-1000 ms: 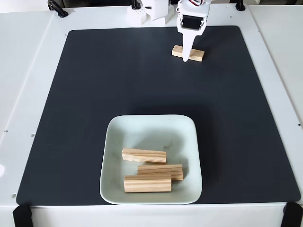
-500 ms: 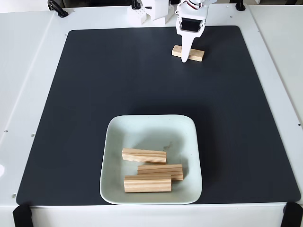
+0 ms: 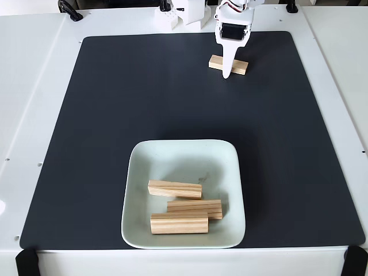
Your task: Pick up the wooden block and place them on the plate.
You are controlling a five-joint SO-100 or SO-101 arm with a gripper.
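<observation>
- three wooden blocks [image 3: 175,189] lie inside the plate [image 3: 183,152], in its near half, two of them touching.
- a fourth block [image 3: 241,67] rests on the black mat [image 3: 115,115] at the far side, right of centre.
- the white claw [image 3: 227,72] comes down over that block's middle; whether it grips the block cannot be told.
- the mat covers the white counter [image 3: 34,86].

No readable text, no labels, no brands, no numbers anywhere
</observation>
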